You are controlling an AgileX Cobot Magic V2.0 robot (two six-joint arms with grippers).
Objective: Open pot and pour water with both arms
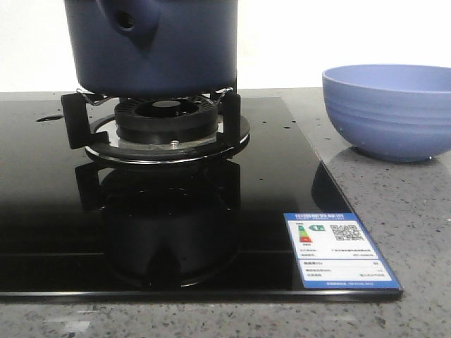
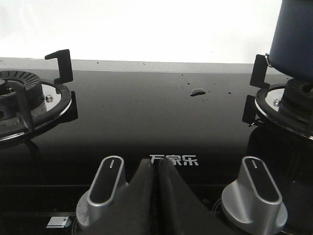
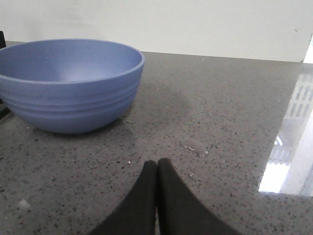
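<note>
My left hand (image 2: pixel 157 164) is pressed fully closed, fingertips touching, holding nothing; it hangs low over the front edge of the black glass hob (image 2: pixel 146 117), right between the two silver knobs, the left knob (image 2: pixel 105 188) and the right knob (image 2: pixel 254 193) sitting just beside it on either side. My right hand (image 3: pixel 157 164) is closed the same way, empty, above bare speckled counter (image 3: pixel 220 122)

Ahead of the left hand and off to its right stands the pot (image 2: pixel 296 39), up on the black pan supports of the right burner (image 2: pixel 288 105). Only a slice of its dark blue wall shows from that wrist, so I read it as farther forward and clearly to the right of that hand, with the right knob between the two. An empty left burner (image 2: pixel 29 100) lies forward-left and does not matter here

From the right hand, the light blue bowl (image 3: pixel 68 83) sits ahead and to its left, near but apart from it. The front view puts the bowl to the right of the pot (image 1: pixel 155 42), well apart from it

The pot's stubby handle socket (image 1: pixel 127 21) faces back toward me, slightly to the left side, so I judge the left hand the better placed for it. The pot's top is cut off, so I cannot tell whether a lid is on
</note>
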